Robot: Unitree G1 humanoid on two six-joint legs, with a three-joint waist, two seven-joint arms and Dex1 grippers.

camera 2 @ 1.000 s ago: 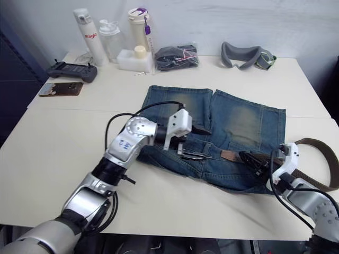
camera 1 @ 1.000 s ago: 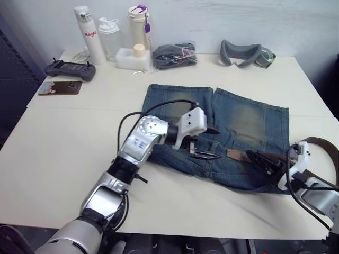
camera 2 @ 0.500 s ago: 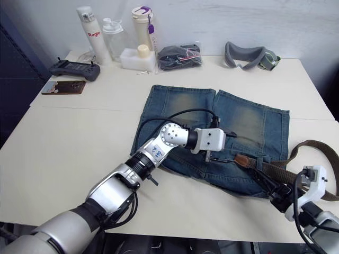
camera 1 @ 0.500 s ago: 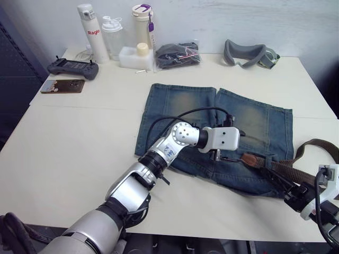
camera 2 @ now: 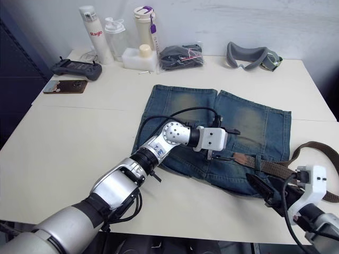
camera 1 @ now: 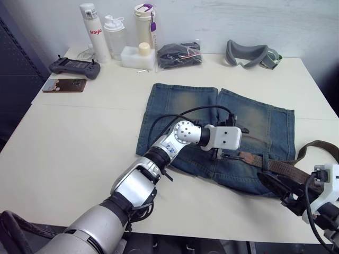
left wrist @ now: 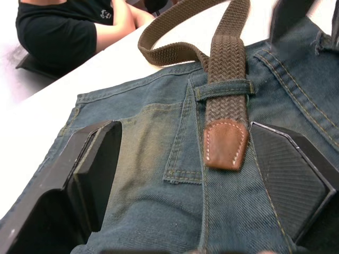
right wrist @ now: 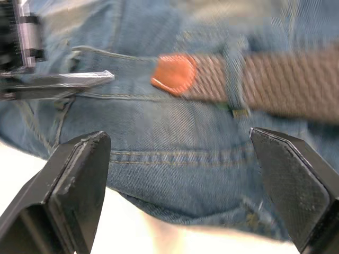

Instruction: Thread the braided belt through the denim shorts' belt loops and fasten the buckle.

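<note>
So far the belt (left wrist: 226, 58) has its leather tip through 1 loop (left wrist: 222, 89) of the shorts (camera 1: 254, 119); both grippers, left (left wrist: 183, 174) and right (right wrist: 180, 185), gape wide and empty, remaining loops and buckling look undone.

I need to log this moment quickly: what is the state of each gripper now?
Left gripper: open, holding nothing, fingers either side of the braided belt tip.
Right gripper: open, holding nothing.
</note>
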